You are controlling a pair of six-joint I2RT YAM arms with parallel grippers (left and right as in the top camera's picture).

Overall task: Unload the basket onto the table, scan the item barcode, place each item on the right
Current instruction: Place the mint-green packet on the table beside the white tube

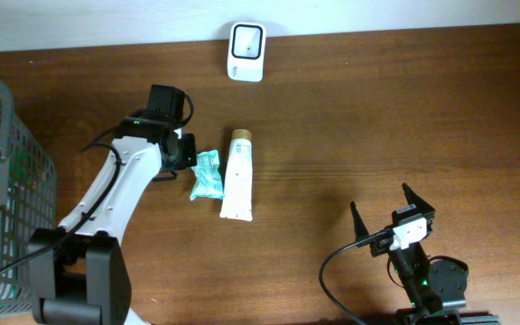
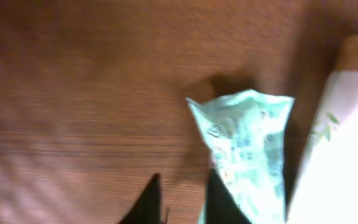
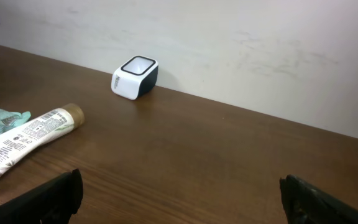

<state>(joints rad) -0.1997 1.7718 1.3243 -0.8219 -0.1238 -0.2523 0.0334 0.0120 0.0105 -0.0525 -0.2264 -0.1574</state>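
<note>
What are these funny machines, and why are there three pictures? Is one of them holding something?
These are two robot arms at a wooden table. One picture looks down from above. The other two come from little cameras on each arm's wrist.

On the table lie a white tube with a tan cap, a small teal packet right beside it, and a white scanner box near the wall. A grey basket sits at the left edge.

The left tool has its dark fingers close together beside the packet; it doesn't seem to hold anything. The right tool is wide open and empty, far from the things. Nothing has been scanned yet.
</note>
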